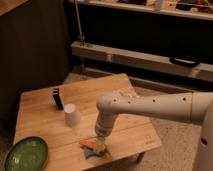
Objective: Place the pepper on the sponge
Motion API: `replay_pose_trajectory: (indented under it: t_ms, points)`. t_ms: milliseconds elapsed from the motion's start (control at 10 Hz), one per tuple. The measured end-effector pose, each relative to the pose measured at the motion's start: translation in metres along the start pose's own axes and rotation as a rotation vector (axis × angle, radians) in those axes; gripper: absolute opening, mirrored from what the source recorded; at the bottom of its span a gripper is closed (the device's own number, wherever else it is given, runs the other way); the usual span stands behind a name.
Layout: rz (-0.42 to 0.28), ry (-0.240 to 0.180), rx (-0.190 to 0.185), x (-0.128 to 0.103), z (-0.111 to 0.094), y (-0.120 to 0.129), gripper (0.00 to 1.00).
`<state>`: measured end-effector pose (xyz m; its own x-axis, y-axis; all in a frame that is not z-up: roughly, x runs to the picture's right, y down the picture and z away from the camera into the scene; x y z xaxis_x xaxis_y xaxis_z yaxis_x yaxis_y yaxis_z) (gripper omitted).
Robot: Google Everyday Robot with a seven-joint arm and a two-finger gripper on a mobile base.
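Observation:
The orange-red pepper (88,145) lies near the table's front edge, resting on top of the blue-grey sponge (96,153), whose wavy edge shows beneath it. My gripper (102,139) points down at the pepper's right end and hangs a little above it. The white arm reaches in from the right and hides part of the pepper and sponge.
A white cup (71,115) stands upside down just behind and left of the gripper. A small black object (58,98) stands further back left. A round green plate (26,154) sits at the front left corner of the wooden table (130,135). Dark shelving runs behind.

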<state>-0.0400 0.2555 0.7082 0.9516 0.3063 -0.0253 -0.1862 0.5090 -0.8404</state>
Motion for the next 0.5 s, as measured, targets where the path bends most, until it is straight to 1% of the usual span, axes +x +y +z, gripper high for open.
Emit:
replay_pose_trajectory:
  t_ms: [300, 500]
  points:
    - [0.007, -0.014, -0.014, 0.0027, -0.0009, 0.0016, 0.8]
    - [0.005, -0.014, -0.013, 0.0016, -0.001, 0.0017, 0.8]
